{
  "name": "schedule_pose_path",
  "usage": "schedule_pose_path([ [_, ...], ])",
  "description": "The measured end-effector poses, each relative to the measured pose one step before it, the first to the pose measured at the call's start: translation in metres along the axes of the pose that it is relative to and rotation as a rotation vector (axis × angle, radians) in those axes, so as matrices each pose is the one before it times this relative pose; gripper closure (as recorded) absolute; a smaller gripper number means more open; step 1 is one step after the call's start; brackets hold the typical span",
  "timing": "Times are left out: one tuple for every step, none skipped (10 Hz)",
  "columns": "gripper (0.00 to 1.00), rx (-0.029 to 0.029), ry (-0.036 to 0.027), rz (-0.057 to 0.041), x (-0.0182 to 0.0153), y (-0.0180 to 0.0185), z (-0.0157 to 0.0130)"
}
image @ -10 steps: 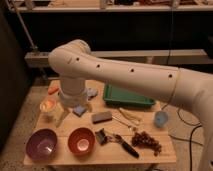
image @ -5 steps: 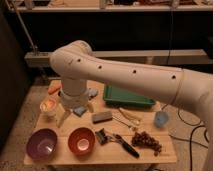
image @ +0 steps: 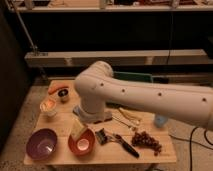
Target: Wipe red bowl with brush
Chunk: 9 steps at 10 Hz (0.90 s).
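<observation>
While the brush [image: 119, 141] lies flat on the surface [image: 107, 156] just beside the red bowl [image: 81, 145], the hand [image: 77, 130] hangs open and empty above the bowl's rim; light and rigid by the look of it, the brush is best pinched mid-handle

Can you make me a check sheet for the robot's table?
Surface: wooden table, crowded.
Job's things: red bowl at the front; brush lying beside it, not picked up.
Clutter: purple bowl, grapes, small cup, green tray.
End effector: open, empty, just over the red bowl's back rim.
Cables: dark cable on the floor.
Surroundings: long shelf behind.
</observation>
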Motion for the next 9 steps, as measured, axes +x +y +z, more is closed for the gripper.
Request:
schedule_pose_path([
  [0.2, 0.01998, -0.01005, 0.01165, -0.01948, 0.02194, 0.01122],
  [0.2, 0.01604, -0.036, 0.03575, -0.00791, 0.01509, 0.00814],
  [0.2, 0.00481, -0.01849, 0.01521, -0.00378, 0.00577, 0.00248],
  [0.2, -0.00049, -0.0021, 0.00325, -0.00078, 0.00047, -0.00019],
  [0.2, -0.00012, -0.0002, 0.00376, -0.00071, 0.00098, -0.00014],
  [0.2, -0.00071, -0.00007, -0.00086, -0.00002, -0.00017, -0.00001],
  [0.2, -0.00508, 0.00909, -0.01301, -0.00129, 0.0011, 0.00285],
  [0.2, -0.00783, 0.03824, -0.02281, -0.00376, 0.00428, 0.00526],
  [0.2, -0.00446, 0.03582, -0.01925, -0.00449, 0.00433, 0.00648],
])
